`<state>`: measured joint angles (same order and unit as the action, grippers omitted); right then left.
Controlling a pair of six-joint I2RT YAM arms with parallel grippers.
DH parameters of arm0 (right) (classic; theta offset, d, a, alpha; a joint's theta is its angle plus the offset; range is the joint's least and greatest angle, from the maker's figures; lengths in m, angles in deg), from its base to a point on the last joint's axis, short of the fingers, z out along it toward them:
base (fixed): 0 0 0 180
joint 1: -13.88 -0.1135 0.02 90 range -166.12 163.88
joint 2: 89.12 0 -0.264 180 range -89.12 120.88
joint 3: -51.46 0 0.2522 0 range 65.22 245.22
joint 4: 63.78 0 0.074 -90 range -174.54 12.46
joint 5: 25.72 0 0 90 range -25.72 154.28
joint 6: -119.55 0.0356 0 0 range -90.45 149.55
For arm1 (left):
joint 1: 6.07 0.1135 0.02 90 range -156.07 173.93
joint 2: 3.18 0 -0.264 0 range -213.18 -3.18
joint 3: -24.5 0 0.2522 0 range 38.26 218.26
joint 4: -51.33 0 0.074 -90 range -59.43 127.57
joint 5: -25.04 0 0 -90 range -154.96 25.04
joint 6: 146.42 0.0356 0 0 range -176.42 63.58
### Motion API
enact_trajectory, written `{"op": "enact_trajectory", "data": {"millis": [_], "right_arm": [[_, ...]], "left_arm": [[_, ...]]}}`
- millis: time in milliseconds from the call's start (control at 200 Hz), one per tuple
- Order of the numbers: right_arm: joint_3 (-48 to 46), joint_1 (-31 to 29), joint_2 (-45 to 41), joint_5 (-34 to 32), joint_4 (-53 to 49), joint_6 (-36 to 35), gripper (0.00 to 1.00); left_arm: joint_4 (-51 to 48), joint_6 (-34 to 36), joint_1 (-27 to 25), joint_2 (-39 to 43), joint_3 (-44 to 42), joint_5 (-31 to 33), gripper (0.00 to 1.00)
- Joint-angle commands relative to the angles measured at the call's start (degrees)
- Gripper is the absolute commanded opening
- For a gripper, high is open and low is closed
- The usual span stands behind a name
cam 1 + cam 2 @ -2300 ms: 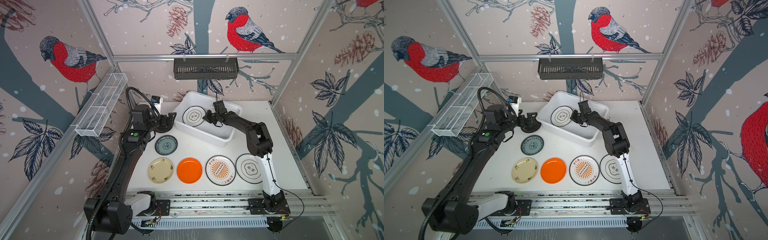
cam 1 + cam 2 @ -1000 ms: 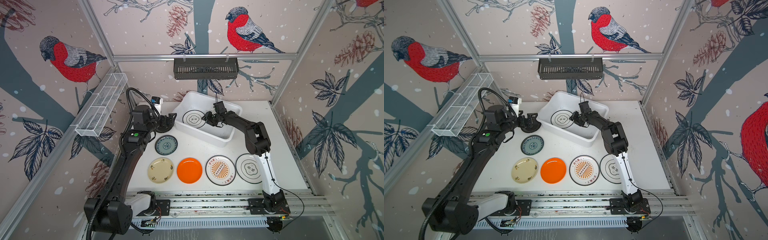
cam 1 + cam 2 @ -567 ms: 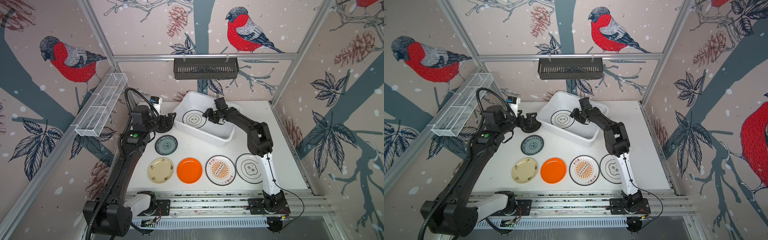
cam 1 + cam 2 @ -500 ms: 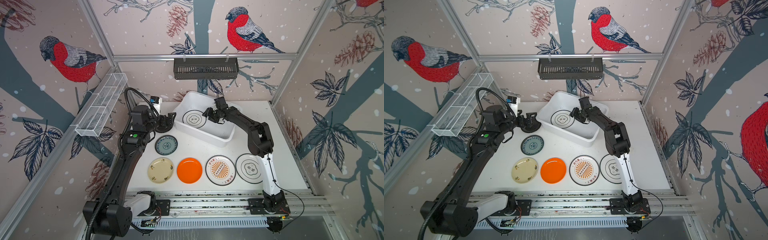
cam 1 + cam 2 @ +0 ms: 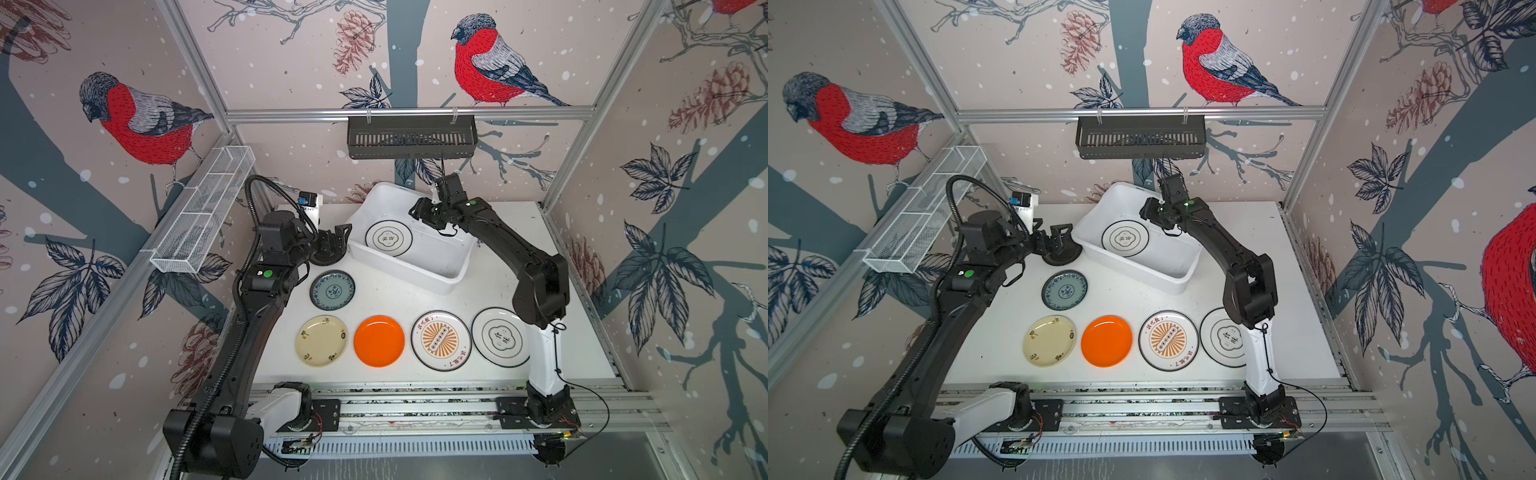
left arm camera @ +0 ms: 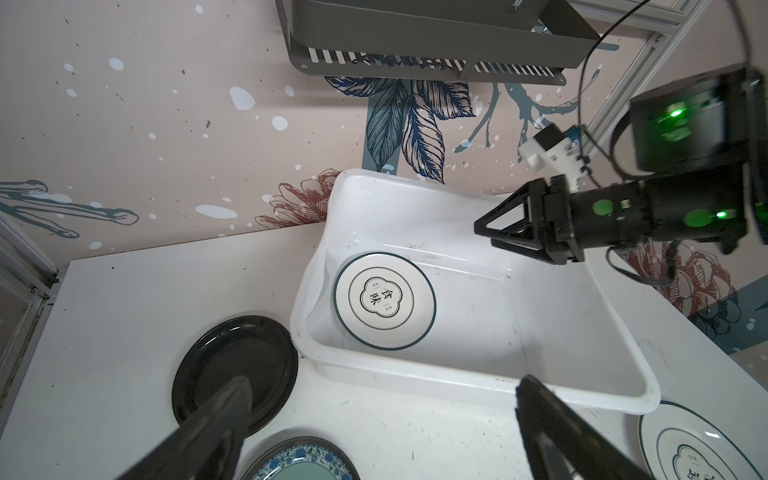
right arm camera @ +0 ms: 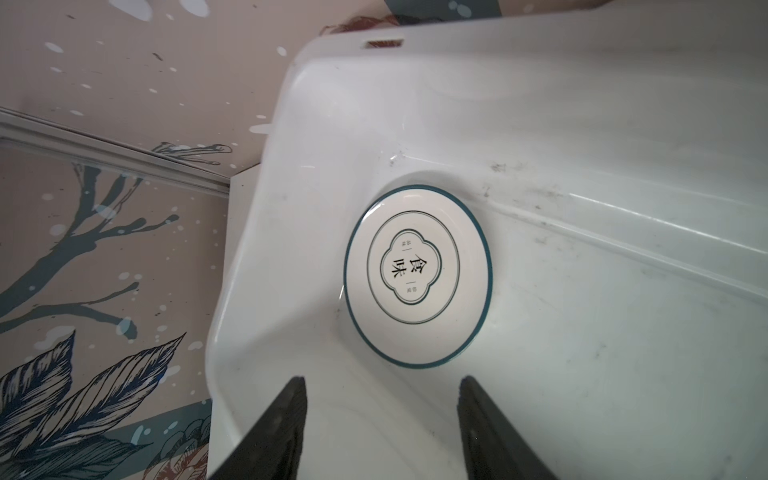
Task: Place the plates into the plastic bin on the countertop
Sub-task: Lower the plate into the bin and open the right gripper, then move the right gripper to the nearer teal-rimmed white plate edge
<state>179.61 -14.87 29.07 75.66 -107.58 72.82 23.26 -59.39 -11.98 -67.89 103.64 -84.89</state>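
Observation:
One black-rimmed white plate (image 5: 388,238) (image 7: 417,276) lies flat in the left end of the white plastic bin (image 5: 409,271) (image 6: 415,374). Above the bin's far side hangs my right gripper (image 5: 415,212) (image 7: 382,382), open and empty. My left gripper (image 5: 338,241) (image 6: 382,386) is open just left of the bin, high over the black plate (image 6: 235,374). On the countertop (image 5: 386,299) lie the teal-patterned plate (image 5: 332,290), the cream plate (image 5: 321,340), the orange plate (image 5: 379,340), the sunburst plate (image 5: 441,340) and a second black-rimmed white plate (image 5: 500,337), partly under the right arm.
A black slotted basket (image 5: 411,137) hangs on the back wall above the bin. A white wire-mesh rack (image 5: 203,208) runs along the left wall. A small white device (image 5: 309,203) is mounted on my left gripper. Aluminium rails (image 5: 415,405) edge the front.
My right gripper has lifted and drawn back from the plate in the bin toward the far wall, its jaws much wider. The left arm has barely moved.

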Motion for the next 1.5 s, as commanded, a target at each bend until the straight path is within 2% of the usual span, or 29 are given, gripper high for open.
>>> {"op": "enact_trajectory", "data": {"millis": [0,295,485,625,800,1226,1491], "right_arm": [[-4.69,-0.62,-7.19,-6.7,-4.5,-3.0,0.61],[-37.91,-0.51,-38.02,-10.53,-7.74,-0.59,0.6],[-55.58,-0.6,-55.78,-5.1,-14.03,4.4,0.56],[-65.65,-1.66,-63.74,0.32,-16.35,7.51,0.52],[-74.13,-4.73,-68.58,2.52,-18.44,11.12,0.51],[-85.71,-8.25,-68.11,8.73,-16.57,12.96,0.53],[-86.54,-8.32,-65.85,3.64,-17.74,12.15,0.54]], "left_arm": [[1.06,0.93,-0.06,0.7,0.33,-1.96,0.98],[0.26,2.76,-0.15,0.82,0.58,-4.68,0.98],[-0.72,3.31,-0.17,0.64,1.35,-6.74,0.98],[-1.14,3.31,-0.24,0.31,1.22,-8.33,0.98],[-0.66,2.83,-0.24,0.37,0.46,-9.2,0.98],[0.12,1.91,-0.33,1.17,-0.98,-9.65,0.98],[0.55,1.41,-0.42,0.99,-1.12,-9.81,0.98]]}}
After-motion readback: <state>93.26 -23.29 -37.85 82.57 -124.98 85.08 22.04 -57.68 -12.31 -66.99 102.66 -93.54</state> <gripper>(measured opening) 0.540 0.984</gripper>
